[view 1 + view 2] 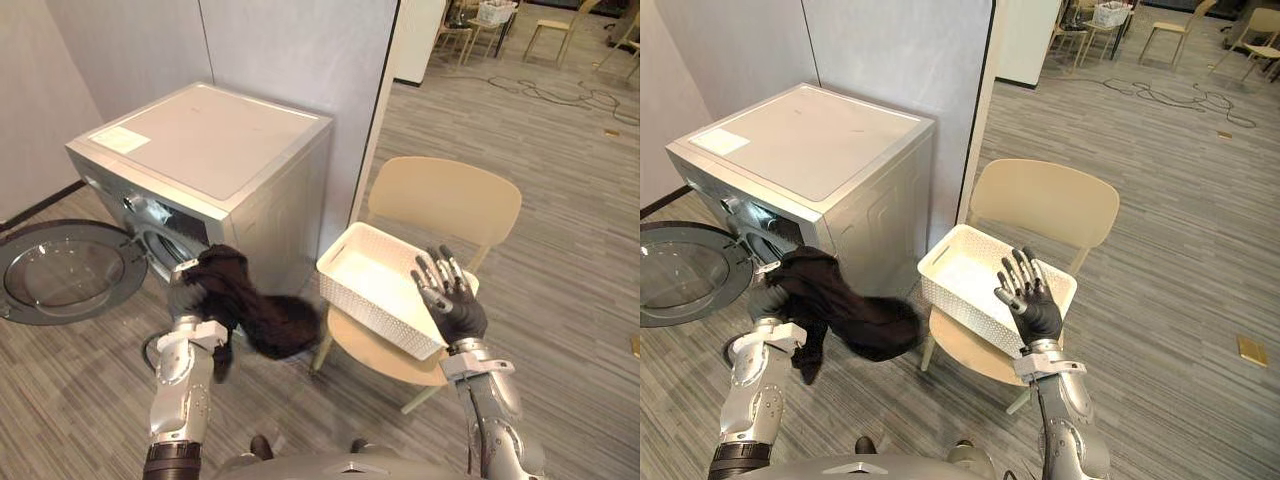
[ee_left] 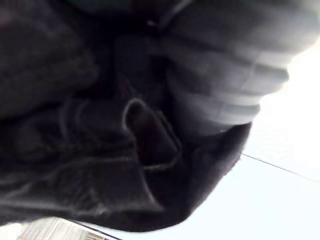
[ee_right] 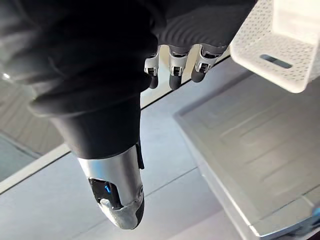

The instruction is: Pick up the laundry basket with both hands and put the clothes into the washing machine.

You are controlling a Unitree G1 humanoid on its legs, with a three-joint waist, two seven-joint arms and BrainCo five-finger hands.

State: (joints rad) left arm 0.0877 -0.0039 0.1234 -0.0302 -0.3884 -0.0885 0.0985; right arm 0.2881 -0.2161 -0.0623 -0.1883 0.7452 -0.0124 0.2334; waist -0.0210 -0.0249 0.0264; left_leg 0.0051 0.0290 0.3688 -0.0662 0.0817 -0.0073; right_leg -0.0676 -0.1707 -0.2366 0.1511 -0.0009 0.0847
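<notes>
Dark clothes point(image 1: 255, 310) hang off the left hand point(image 1: 182, 300) at the washing machine point(image 1: 210, 150) opening; it grips them. White basket point(image 1: 375, 310) sits on a tan chair point(image 1: 445, 200) on a grey plank floor point(image 1: 570, 260). The right hand point(image 1: 458, 305) is beside it, fingers point(image 1: 432, 275) apart. The right wrist view catches the basket's handle slot point(image 3: 274, 61).

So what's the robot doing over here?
The left robot hand is carrying a dark piece of clothing just in front of the washing machine, whose round door stands open. The clothing hangs outside the machine, not yet in. The white laundry basket sits on the beige chair and looks empty. The right robot hand is raised beside it, open and holding nothing.
</notes>
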